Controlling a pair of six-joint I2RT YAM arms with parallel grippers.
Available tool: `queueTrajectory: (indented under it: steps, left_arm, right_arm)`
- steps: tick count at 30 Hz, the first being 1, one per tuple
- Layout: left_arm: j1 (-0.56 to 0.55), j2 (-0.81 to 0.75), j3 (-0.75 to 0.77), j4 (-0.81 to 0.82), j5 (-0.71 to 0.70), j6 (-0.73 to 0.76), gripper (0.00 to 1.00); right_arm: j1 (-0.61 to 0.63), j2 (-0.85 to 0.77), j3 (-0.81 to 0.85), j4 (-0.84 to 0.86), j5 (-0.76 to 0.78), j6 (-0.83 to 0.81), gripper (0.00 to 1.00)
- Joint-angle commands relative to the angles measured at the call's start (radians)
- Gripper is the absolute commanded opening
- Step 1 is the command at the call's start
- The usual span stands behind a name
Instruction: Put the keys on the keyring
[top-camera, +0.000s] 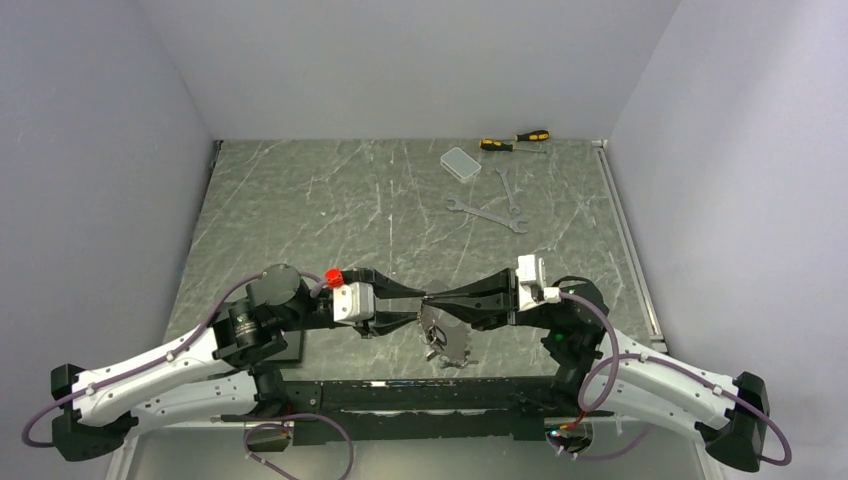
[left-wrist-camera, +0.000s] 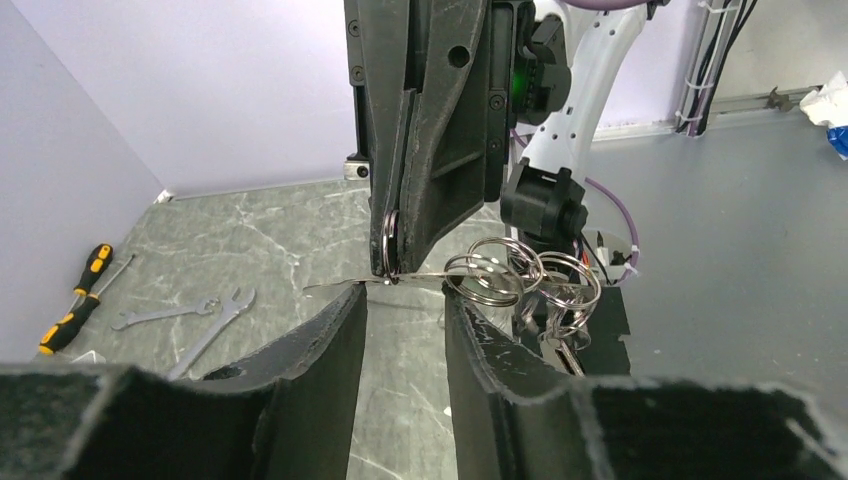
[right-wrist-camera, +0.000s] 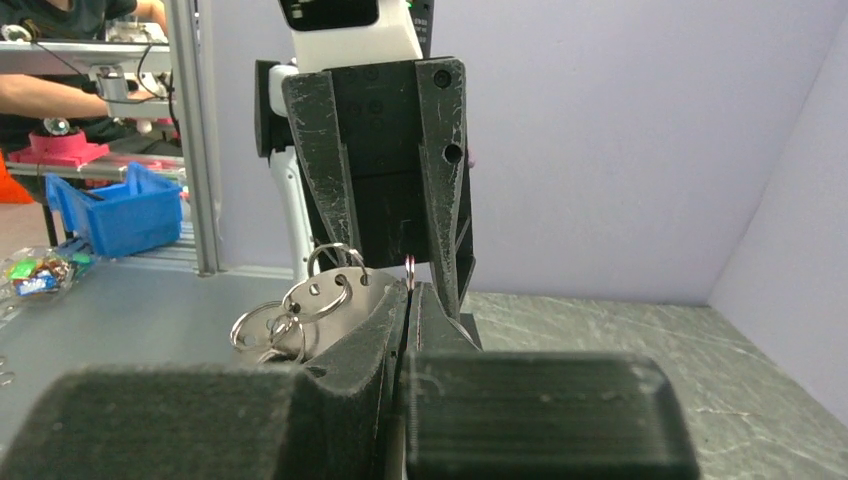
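Keyring (left-wrist-camera: 335, 285) hangs over the table's (top-camera: 300, 200) near edge, its wire pinched in the right gripper's (left-wrist-camera: 392, 262) closed jaws, the left gripper's (left-wrist-camera: 403, 297) jaws spread around it, keys (top-camera: 440, 340) dangling below.

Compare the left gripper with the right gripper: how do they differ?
The left gripper stands open, gripping nothing; the right gripper is shut on the keyring. The left gripper reaches in from the left, the right gripper from the right. Both are black, tips meeting over the table.
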Motion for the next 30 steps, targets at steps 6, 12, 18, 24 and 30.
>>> queueTrajectory:
  steps: [6, 12, 18, 24, 30]
  left_arm:
    - [-0.007, -0.048, 0.014, 0.029, -0.006, 0.001, 0.38]
    - [-0.007, -0.051, 0.015, 0.026, -0.004, -0.002, 0.35]
    - [-0.007, -0.050, 0.014, 0.032, -0.009, 0.002, 0.33]
    - [-0.007, -0.045, 0.016, 0.027, -0.008, 0.010, 0.27]
    - [-0.007, -0.039, 0.018, 0.020, -0.003, 0.014, 0.16]
  right_arm:
    - [0.002, -0.001, 0.029, -0.085, -0.019, -0.013, 0.00]
    - [0.002, 0.024, 0.033, -0.065, -0.032, -0.007, 0.00]
    - [0.002, 0.045, 0.042, -0.056, -0.048, 0.005, 0.00]
    - [0.002, 0.050, 0.048, -0.084, -0.059, 0.002, 0.00]
    - [0.002, 0.069, 0.069, -0.150, -0.085, -0.006, 0.00]
